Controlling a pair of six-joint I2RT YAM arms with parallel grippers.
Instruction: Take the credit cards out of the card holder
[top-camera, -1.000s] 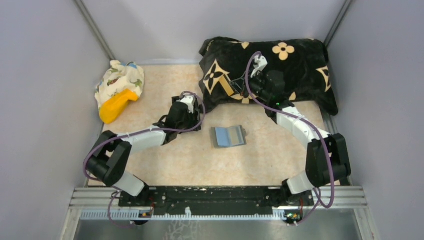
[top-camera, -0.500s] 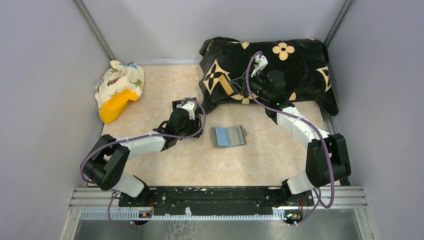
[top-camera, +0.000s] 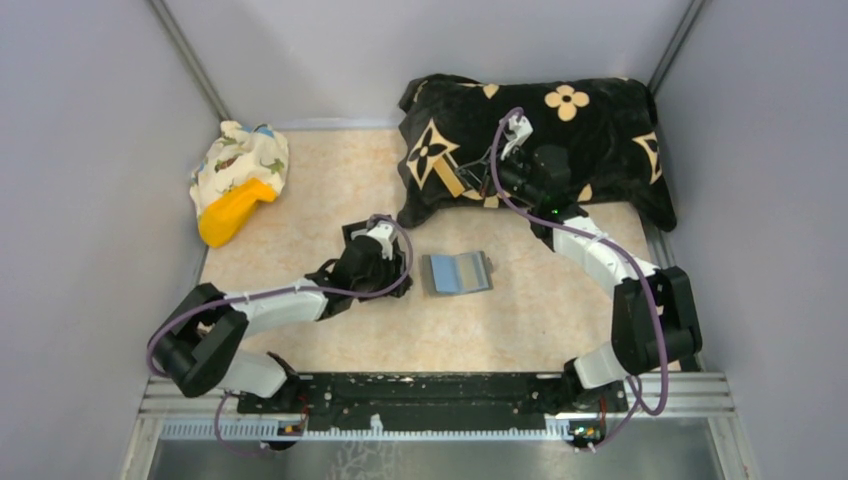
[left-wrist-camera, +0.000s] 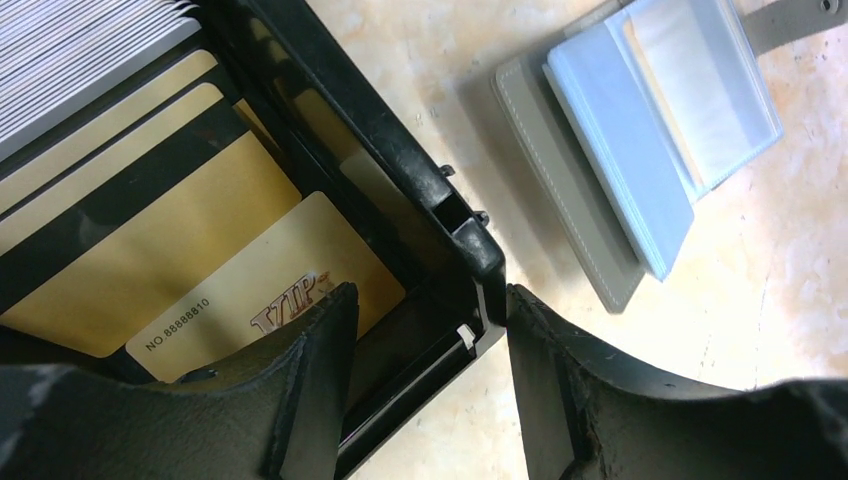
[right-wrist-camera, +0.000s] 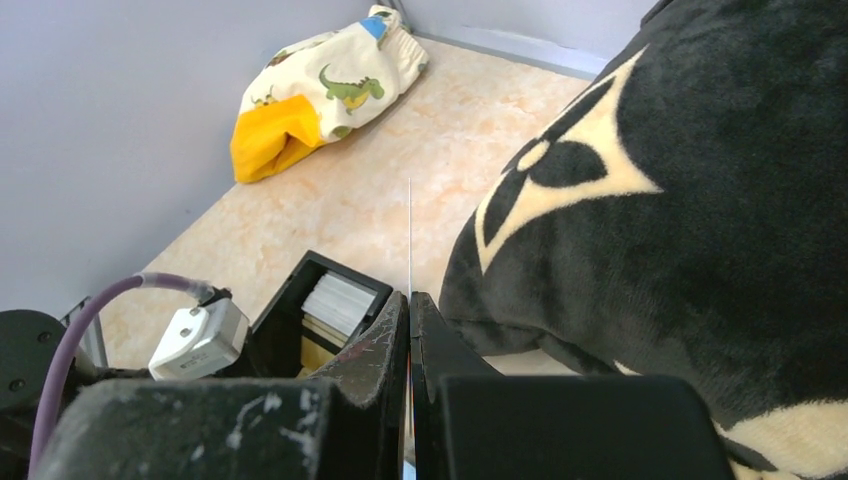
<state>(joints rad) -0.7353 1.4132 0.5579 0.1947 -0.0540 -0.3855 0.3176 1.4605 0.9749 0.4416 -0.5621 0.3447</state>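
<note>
Right end effector (right-wrist-camera: 410, 305) pinches a card (top-camera: 453, 180); grey card holder (top-camera: 457, 272) lies open, blue-faced.

bright, even overhead light, soft shadows; right gripper (right-wrist-camera: 410, 302) blurred up close.

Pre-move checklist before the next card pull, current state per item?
1. Flat grey card holder lying open, light-blue face up: ok.
2. Right gripper free: not ok, shut on a thin card held edge-on.
3. Left gripper free: not ok, jaws apart astride a corner of the black box of gold cards.
4. Cards left in the holder: cannot tell.
5. Holder clear of the black patterned pillow: ok, they lie apart.
</note>
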